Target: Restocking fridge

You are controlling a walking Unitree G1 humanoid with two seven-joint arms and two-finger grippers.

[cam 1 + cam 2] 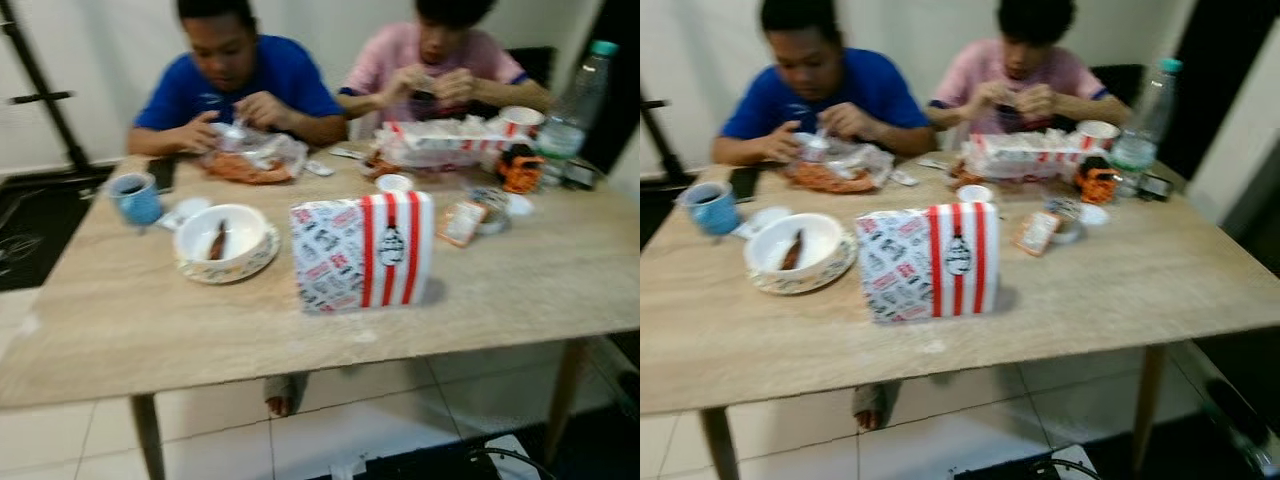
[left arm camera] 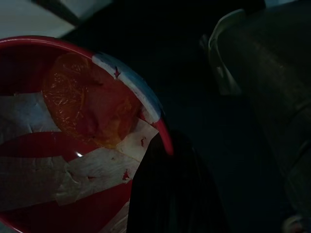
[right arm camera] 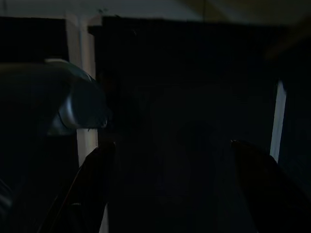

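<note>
My head stereo pair looked forward and down over the wooden table [image 1: 120,330], both eyes sharing the striped box [image 1: 363,250] mid-table. My left wrist camera sat close against a red bowl [image 2: 29,43]; my right wrist view was dark.

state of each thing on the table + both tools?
Striped box: upright, closed, near table edge.
White bowl: on a plate, holding a brown scrap.
Blue mug: upright, dark drink inside.
Water bottle: upright, capped.
Left tool: gripping red bowl rim.
Right tool: open, empty.

Blurred head views, dark wrist views
</note>
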